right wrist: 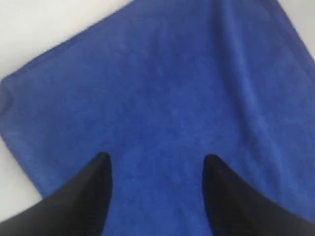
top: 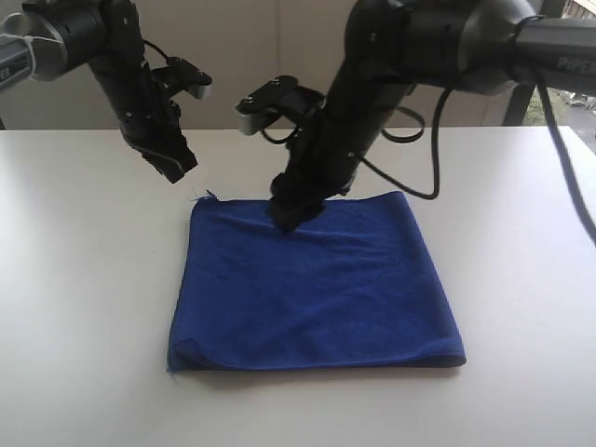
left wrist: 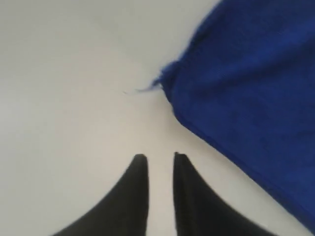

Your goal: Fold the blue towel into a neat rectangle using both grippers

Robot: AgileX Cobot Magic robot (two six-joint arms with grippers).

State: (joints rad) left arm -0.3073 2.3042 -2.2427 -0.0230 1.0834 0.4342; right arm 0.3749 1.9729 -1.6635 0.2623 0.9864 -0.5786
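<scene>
Blue towel (top: 317, 289) laid folded at centre of table (top: 84, 279). Left gripper (left wrist: 160, 157) narrowly parted, empty; right gripper (right wrist: 157, 160) spread wide, empty, over towel. Cloth judged soft, light, limp; best pinched at corners.

Reaches down from the far left with the left gripper (top: 175, 166) (left wrist: 160, 158), held raised, jaws a narrow slit apart; leans in from the far right toward the middle with the right gripper (top: 291, 219) (right wrist: 156, 161), tips raised, jaws spread wide
</scene>
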